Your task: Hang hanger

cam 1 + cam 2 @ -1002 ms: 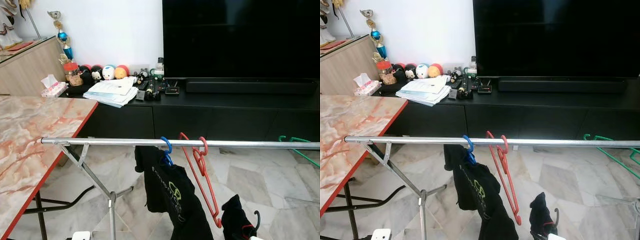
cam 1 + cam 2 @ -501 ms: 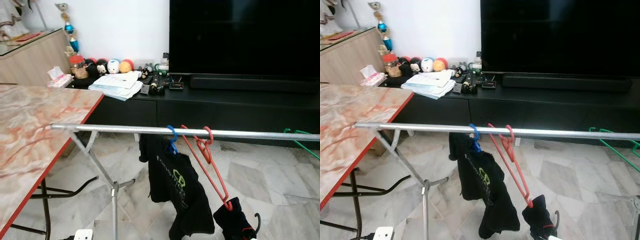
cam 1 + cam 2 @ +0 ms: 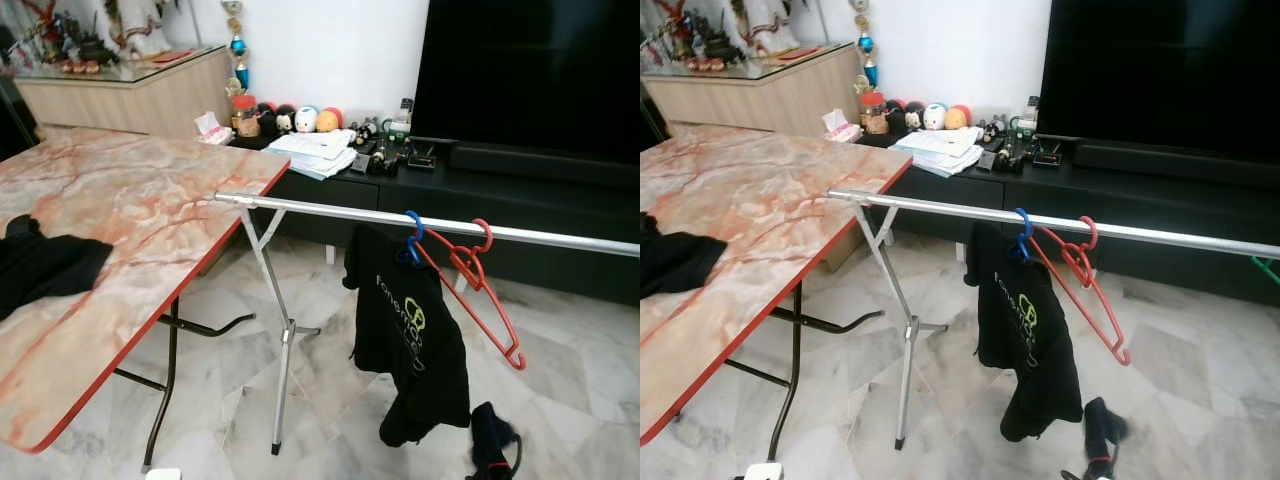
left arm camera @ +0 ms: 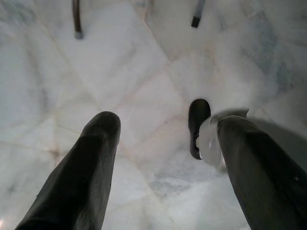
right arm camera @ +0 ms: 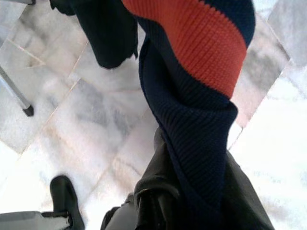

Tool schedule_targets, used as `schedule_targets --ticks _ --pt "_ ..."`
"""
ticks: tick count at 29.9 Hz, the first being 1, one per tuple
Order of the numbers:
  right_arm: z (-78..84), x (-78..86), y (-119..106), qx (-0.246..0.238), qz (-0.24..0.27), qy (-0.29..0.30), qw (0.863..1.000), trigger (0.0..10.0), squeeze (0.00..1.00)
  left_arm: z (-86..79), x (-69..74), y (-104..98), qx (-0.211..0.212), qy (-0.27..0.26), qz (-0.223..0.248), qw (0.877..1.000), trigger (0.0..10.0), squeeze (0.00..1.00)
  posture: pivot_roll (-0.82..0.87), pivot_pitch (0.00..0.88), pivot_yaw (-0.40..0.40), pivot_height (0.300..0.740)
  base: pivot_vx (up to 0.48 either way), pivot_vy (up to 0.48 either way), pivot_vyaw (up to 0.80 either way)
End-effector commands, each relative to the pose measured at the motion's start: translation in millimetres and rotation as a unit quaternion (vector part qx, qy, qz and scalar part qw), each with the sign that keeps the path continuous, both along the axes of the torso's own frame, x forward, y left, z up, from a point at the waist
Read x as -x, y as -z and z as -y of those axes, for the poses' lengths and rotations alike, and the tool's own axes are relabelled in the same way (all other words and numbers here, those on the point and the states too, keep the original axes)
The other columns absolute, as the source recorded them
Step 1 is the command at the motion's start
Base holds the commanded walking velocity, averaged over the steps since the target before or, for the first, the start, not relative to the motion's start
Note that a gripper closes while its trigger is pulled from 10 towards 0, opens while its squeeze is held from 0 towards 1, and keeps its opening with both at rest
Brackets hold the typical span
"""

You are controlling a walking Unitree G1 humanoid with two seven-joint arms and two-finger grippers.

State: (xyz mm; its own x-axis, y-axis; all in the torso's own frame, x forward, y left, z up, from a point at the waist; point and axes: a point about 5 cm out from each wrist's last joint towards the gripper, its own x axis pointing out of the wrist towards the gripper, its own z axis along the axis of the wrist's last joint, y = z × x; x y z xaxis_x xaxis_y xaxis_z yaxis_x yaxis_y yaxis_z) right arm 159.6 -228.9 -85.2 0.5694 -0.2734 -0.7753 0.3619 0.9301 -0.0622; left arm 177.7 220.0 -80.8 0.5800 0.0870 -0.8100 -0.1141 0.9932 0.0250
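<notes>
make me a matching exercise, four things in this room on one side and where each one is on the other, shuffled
Things:
1. black t-shirt with green print
2. empty red plastic hanger
3. dark garment lying flat
4. navy and orange knitted cloth

Places:
A. on the marble-patterned table with the red edge
B. hooked on the silver metal rail, nothing on it
C. held at the right gripper
D. hanging from the blue hanger on the rail

Pairs: 1-D, 2-B, 3-A, 4-C
</notes>
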Motion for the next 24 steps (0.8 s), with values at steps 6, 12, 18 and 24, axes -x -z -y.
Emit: schedule_targets --ticks 6,12,18,24 --pt "0.3 6.1 2 -0.002 -0.007 0.001 1.0 10.0 0.0 -0.3 3.7 2 0.002 -0.003 -0.004 1.0 10.0 0.0 -0.06 0.0 0.069 0.74 -0.311 0.0 0.0" --pt "-1.6 7.4 3 -0.003 -0.01 -0.004 1.0 10.0 0.0 -0.1 5.2 2 0.004 -0.003 -0.004 1.0 10.0 0.0 -0.06 0.0 0.07 0.74 -0.308 0.0 0.0" --pt "-6.1 4.8 3 -0.004 -0.008 -0.009 1.0 10.0 0.0 -0.4 4.5 2 0.006 0.001 -0.001 1.0 10.0 0.0 -0.07 0.0 0.078 0.74 -0.311 0.0 0.0" --pt "-10.6 -1.7 2 -0.005 -0.001 -0.017 1.0 10.0 0.0 1.5 -1.1 0 0.007 0.003 0.006 1.0 10.0 0.0 -0.05 0.0 0.07 0.74 -0.191 0.0 0.0"
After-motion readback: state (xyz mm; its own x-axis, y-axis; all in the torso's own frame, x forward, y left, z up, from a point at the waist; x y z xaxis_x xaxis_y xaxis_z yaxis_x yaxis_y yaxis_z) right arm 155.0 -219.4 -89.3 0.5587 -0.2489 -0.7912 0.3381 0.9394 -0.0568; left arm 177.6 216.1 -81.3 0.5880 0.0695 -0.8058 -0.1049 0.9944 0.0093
